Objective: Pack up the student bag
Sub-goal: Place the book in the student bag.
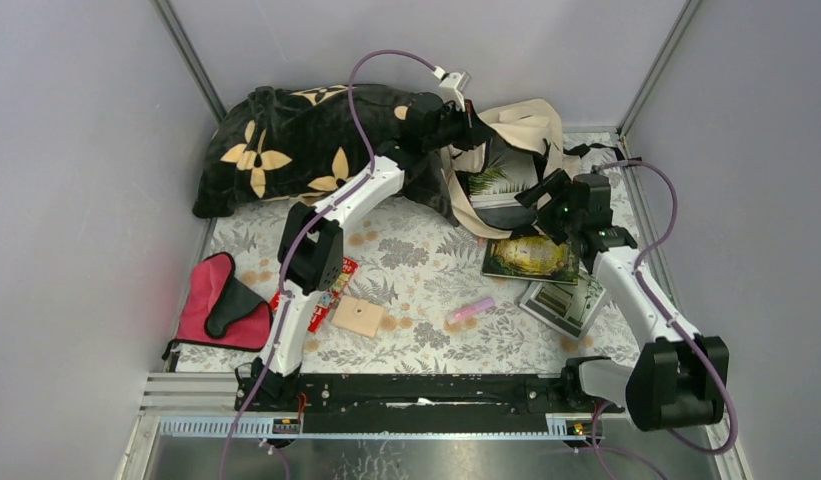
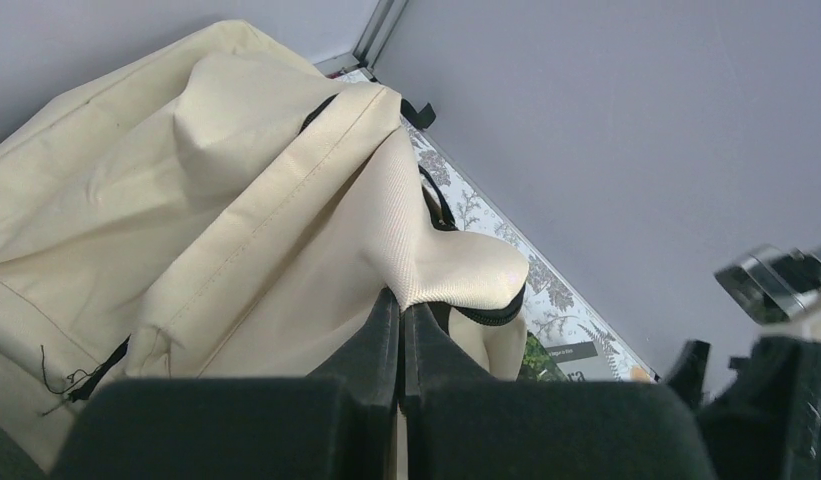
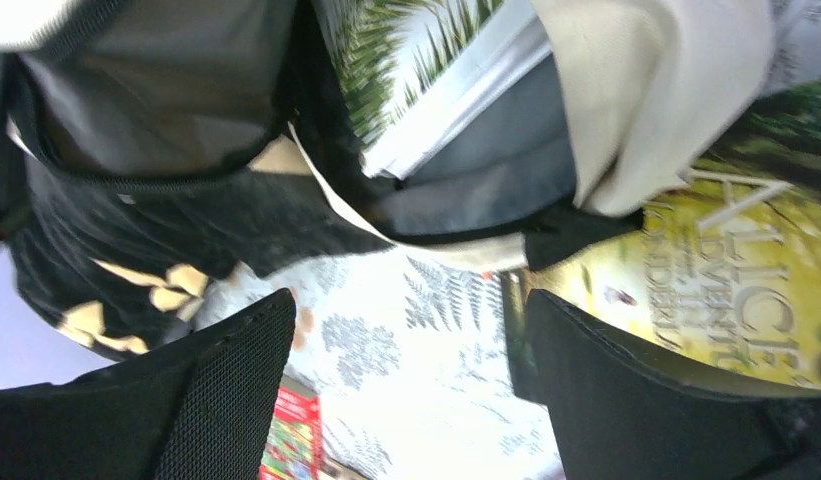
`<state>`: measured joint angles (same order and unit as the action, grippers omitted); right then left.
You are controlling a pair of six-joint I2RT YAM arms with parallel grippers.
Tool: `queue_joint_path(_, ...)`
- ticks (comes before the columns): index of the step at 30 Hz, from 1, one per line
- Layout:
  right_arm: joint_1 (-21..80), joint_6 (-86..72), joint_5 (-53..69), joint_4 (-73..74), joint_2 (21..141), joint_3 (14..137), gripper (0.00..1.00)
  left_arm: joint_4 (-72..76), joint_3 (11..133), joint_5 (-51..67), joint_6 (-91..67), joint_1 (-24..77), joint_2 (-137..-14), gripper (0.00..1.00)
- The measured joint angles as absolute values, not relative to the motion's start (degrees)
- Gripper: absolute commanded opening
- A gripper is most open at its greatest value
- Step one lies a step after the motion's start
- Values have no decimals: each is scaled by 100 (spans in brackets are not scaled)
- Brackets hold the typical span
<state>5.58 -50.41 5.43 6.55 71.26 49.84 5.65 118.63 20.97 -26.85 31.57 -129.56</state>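
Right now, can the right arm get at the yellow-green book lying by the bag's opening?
Probably yes. The right gripper is open and sits just beside the book, with nothing stacked on it. Only the student bag overlaps one edge with its cream flap.

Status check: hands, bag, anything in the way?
Left hand shut on student bag fabric. Right hand open by the bag mouth. Fern-cover book inside, yellow book just outside. No obstruction seen.

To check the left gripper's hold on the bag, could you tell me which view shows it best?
The left wrist view: the shut left gripper pinches the cream student bag up close. The top view shows it small and partly hidden; the right wrist view, only the bag's mouth.
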Motion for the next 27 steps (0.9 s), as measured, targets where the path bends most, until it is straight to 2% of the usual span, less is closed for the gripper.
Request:
queue_joint_path(6,620,-4438,499,1168,6407,4482,65,556,11904,1999,-2810,3199,-12982,0)
queue_joint_path(10,733,-4189,235,1651,6278,4331,64,554,11913,1944,-2884,3208,-13008,0)
queue_joint_path(12,751,-4106,-62,1925,6219,4331,74,537,11911,1870,-2897,3212,-13017,0)
queue_joint_path(13,751,-4069,-246,2053,6176,4331,80,515,11911,1826,-2899,3214,-13019,14)
queue_joint_path(15,751,-4018,-596,2307,6080,4342,96,438,11911,1747,-2897,3216,-13026,47)
queue_joint_path(16,749,-3970,-790,2471,6051,4377,99,386,11911,1741,-2902,3214,-13037,62)
queue_joint_path(18,731,-3883,-1140,2744,6047,4497,100,242,11917,1752,-2847,3216,-13061,76)
queue_joint_path(21,628,-3758,-1559,3072,6064,4705,100,-97,11924,1756,-2637,3267,-13076,89)
queue_joint_path(27,242,-3618,-1859,3183,6062,4737,100,-427,11321,1638,-2178,3459,-12462,93)
